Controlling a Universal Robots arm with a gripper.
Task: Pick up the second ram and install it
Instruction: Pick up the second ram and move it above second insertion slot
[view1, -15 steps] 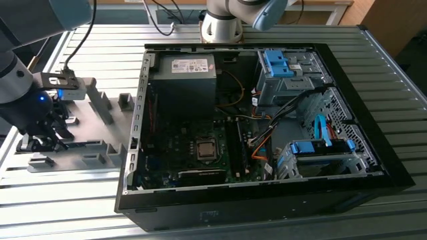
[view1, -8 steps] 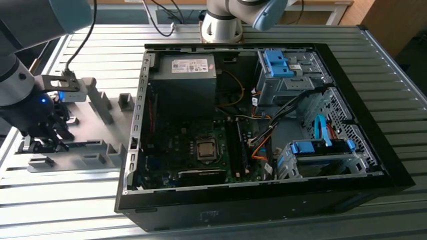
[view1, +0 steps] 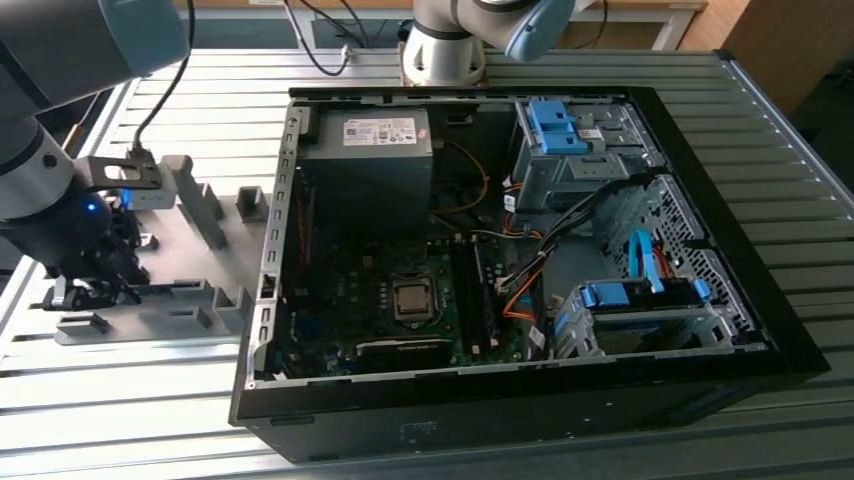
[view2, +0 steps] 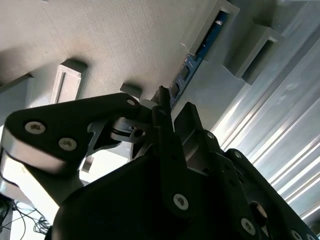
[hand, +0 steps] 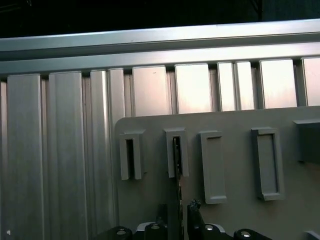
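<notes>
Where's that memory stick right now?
The second ram stands edgewise in a grey fixture block at the exterior view's left, beside the computer case, by the hand.

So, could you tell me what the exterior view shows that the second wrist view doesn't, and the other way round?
Exterior view: the open computer case with its motherboard and blue drive brackets, plus the arm bent over the plate. Second wrist view: the blue-green memory stick standing on edge in a slot, its near end between the open jaws of the gripper. Both: the gripper, the grey fixture plate and the slatted metal table.
</notes>
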